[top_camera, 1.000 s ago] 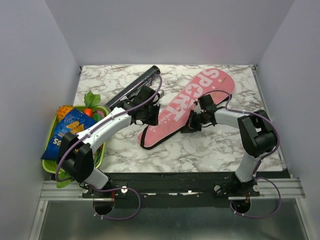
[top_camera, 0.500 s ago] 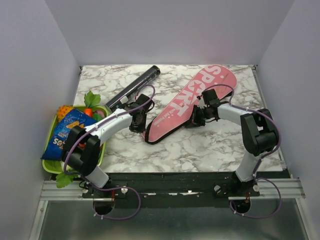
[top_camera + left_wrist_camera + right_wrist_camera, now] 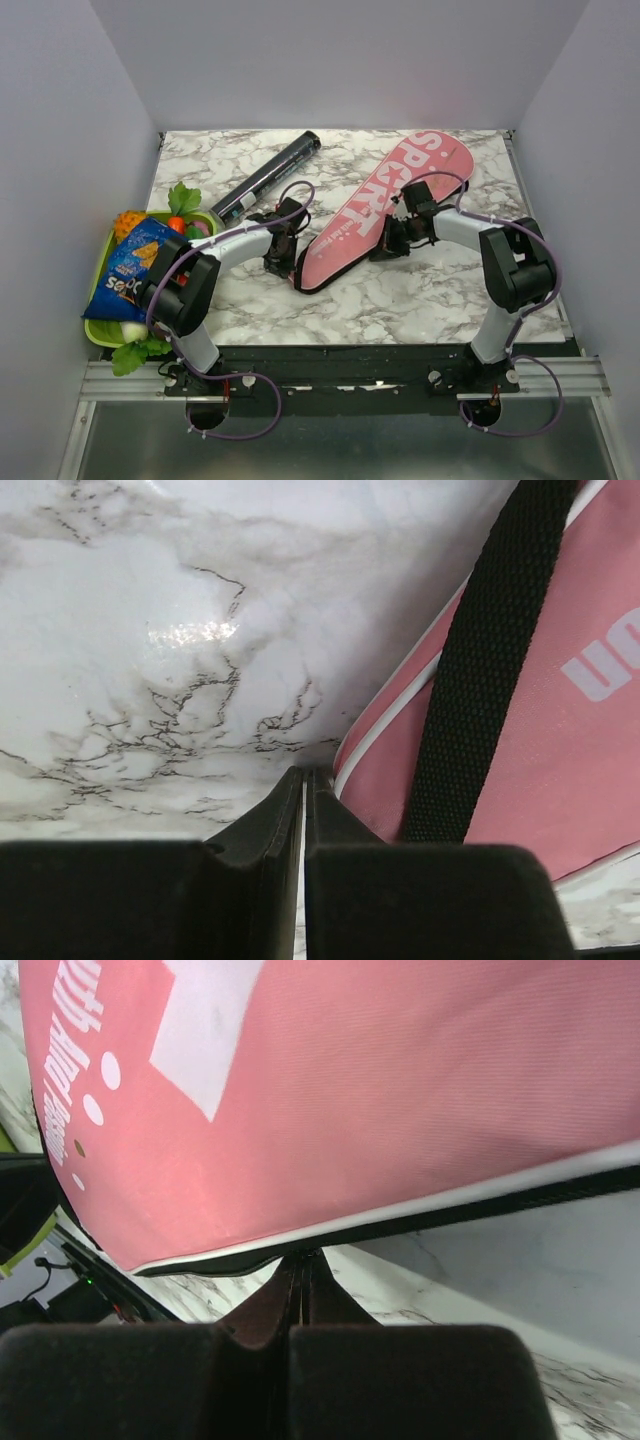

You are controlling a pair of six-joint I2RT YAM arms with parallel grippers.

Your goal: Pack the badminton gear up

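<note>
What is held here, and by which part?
The right gripper pinches the pink bag's long edge; the left gripper is not holding its narrow end.

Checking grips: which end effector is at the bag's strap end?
Left end effector, beside the black strap; the right end effector pinches the pink bag's long edge.

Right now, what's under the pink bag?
Only marble table shows around the bag. The bag lies flat and opaque, so anything beneath or inside it is covered and can't be told.
</note>
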